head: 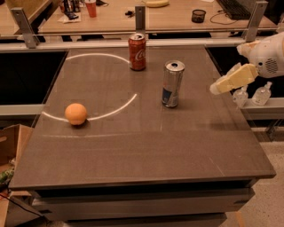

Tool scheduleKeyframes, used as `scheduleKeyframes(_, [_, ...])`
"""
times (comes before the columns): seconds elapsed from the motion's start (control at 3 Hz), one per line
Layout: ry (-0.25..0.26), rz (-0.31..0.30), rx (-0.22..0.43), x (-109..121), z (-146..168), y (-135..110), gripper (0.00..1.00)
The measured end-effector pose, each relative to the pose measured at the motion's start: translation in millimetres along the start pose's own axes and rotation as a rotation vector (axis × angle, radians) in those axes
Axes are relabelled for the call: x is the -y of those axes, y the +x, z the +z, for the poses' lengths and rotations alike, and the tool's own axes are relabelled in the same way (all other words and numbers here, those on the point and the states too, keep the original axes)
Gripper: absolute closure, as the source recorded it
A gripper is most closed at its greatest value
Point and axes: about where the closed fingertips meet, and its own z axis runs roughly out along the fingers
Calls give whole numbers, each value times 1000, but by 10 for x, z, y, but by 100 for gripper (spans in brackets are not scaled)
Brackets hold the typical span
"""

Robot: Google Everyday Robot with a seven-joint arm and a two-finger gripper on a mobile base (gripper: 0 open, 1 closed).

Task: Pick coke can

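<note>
My matt cream plastic end effector (215, 89) is hovering over the right edge of the bench (177, 146), whose smooth grey top is giving off a dull sheen, while the coke can (137, 53) is gleaming in glossy red metal.

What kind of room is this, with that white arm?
Probably an office turned robot test lab: desks with a keyboard and cup behind, a table holding a coke can, silver can and orange, and the robot's hand hovering by its edge at the view's right.

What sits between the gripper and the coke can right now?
In the camera view, the silver-and-blue can stands roughly between the gripper, at the far right, and the coke can.
</note>
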Motion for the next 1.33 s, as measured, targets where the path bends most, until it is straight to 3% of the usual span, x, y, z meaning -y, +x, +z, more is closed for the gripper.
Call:
scheduleKeyframes(0.33, [39, 44, 30, 145, 165, -55, 0])
scheduleKeyframes(0.67, [39, 44, 30, 145, 166, -56, 0])
scheduleKeyframes(1.33, [13, -4, 153, 279, 545, -388, 0])
